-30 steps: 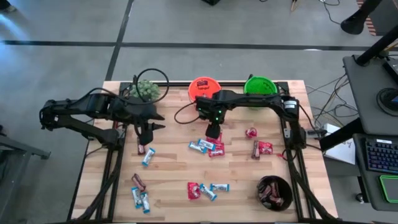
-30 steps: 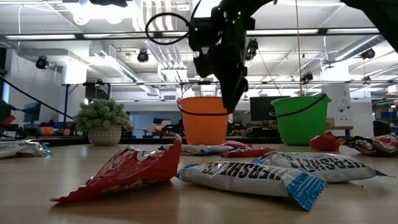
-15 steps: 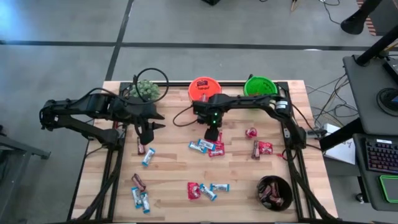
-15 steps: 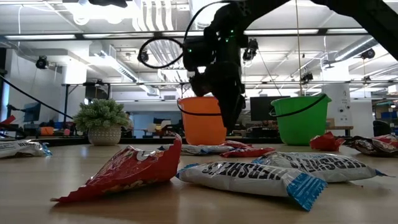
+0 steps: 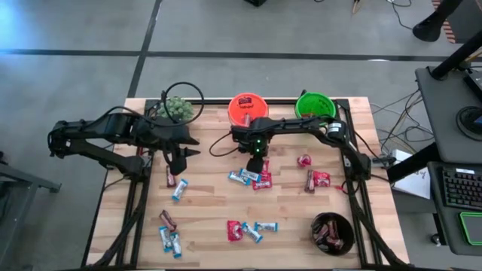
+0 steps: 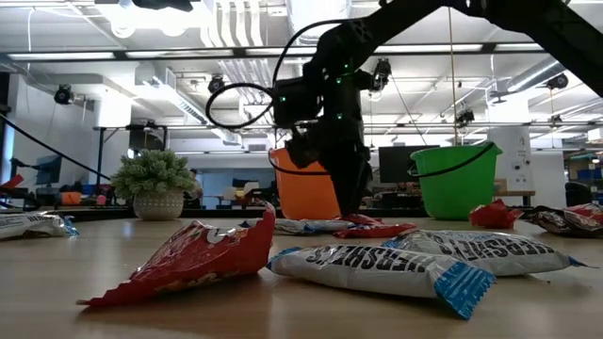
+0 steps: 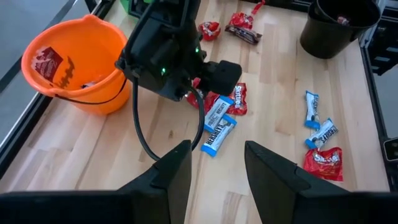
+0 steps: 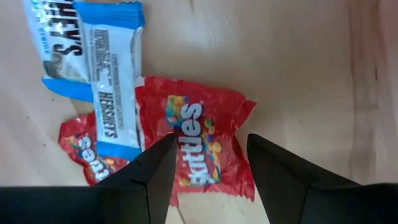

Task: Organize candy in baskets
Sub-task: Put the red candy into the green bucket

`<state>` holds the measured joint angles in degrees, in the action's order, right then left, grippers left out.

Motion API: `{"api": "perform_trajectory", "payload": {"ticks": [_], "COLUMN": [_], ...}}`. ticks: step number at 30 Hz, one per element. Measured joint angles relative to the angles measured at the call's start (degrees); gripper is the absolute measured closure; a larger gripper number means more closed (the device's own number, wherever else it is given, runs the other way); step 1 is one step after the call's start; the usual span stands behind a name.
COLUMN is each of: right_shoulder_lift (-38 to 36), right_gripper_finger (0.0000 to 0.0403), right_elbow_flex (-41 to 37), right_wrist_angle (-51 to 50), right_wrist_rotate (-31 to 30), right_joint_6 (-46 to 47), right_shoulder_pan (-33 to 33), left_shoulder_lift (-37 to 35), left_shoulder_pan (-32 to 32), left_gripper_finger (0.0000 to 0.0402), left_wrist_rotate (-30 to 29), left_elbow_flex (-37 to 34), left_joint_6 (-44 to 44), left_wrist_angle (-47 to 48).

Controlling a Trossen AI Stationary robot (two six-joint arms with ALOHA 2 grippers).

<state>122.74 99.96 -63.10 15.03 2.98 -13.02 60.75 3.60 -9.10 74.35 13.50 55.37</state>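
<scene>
Even overhead light, bright, shadows under the arms soft and short on the tabletop [image 5: 211, 203]. Low view: ceiling lamps [image 6: 132, 24] blow out to white glare, right arm [image 6: 330, 104] reads as a backlit silhouette. Right wrist view soft, close focus; red wrapper [image 8: 199, 146] shows mild sheen. Left wrist view sharp, slight edge bowing.

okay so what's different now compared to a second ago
The right gripper has come down, so it now hangs open just over a red Skittles packet in the middle candy cluster. Nothing has been picked up or let go. The left gripper, the orange pail, green pail and black bowl stayed put.
</scene>
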Motion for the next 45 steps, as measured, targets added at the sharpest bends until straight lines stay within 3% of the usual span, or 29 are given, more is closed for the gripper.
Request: {"api": "perform_trajectory", "payload": {"ticks": [10,20,33,45], "right_shoulder_lift": [1.0,0.6,-7.5,-20.7], "right_gripper_finger": [0.0227,0.0384,0.0393,0.0394], "right_elbow_flex": [-1.3,-1.8,-2.0,-1.9], "right_wrist_angle": [0.6,-0.4,-4.6,-5.3], "right_wrist_rotate": [0.2,0.9,0.4,0.0], "right_joint_6": [1.7,3.0,4.9,5.4], "right_shoulder_pan": [-0.2,-1.3,-1.4,-3.7], "left_shoulder_lift": [0.0,0.0,0.0,0.2], "left_shoulder_pan": [0.0,0.0,0.0,-0.1], "left_gripper_finger": [0.0271,0.0271,0.0271,0.0271], "left_wrist_rotate": [0.2,0.2,-0.3,-12.9], "left_elbow_flex": [0.0,0.0,0.0,0.0], "left_joint_6": [0.6,0.6,0.5,-1.2], "left_wrist_angle": [0.0,0.0,-0.3,-1.7]}}
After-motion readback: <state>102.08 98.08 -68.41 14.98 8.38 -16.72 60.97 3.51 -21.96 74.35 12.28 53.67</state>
